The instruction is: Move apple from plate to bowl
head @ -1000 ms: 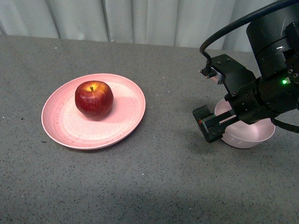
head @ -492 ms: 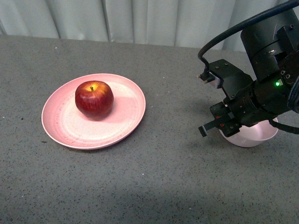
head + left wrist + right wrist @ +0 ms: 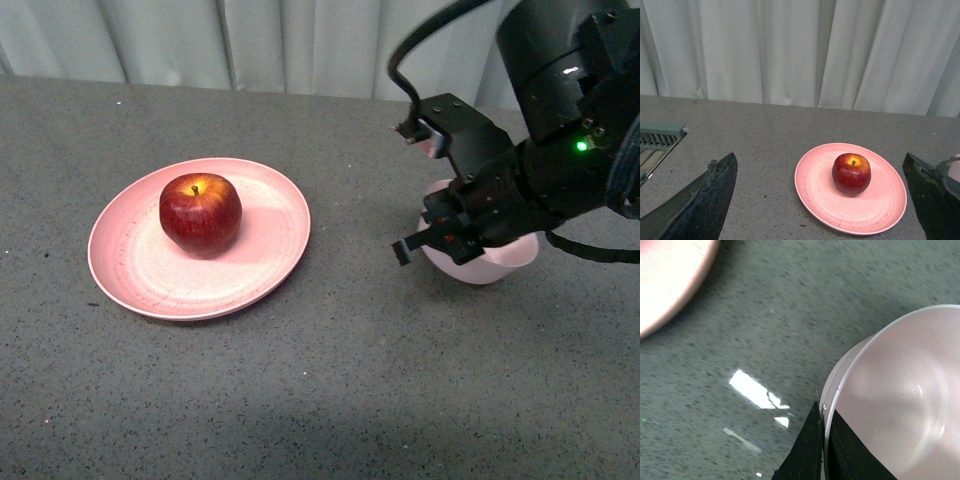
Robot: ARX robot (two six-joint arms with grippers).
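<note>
You are facing a grey speckled counter (image 3: 330, 400) with a pale curtain (image 3: 300, 40) along its far edge. Your right arm (image 3: 560, 130), black and bulky, reaches in over the right side of the counter. A wide salmon-pink plate (image 3: 140, 270) lies flat toward the left edge, about midway between the near and far edges. A small pale-pink bowl (image 3: 495, 265) is toward the right edge, well apart from the plate. The dark-red apple (image 3: 200, 212) sits on the far half of the plate, stem up. Your right gripper (image 3: 824, 412) pinches the bowl's rim, one black finger inside and one outside. Your left gripper (image 3: 817, 162) is spread wide and holds nothing, and its wrist view shows the plate and apple between its fingers (image 3: 715, 190).
</note>
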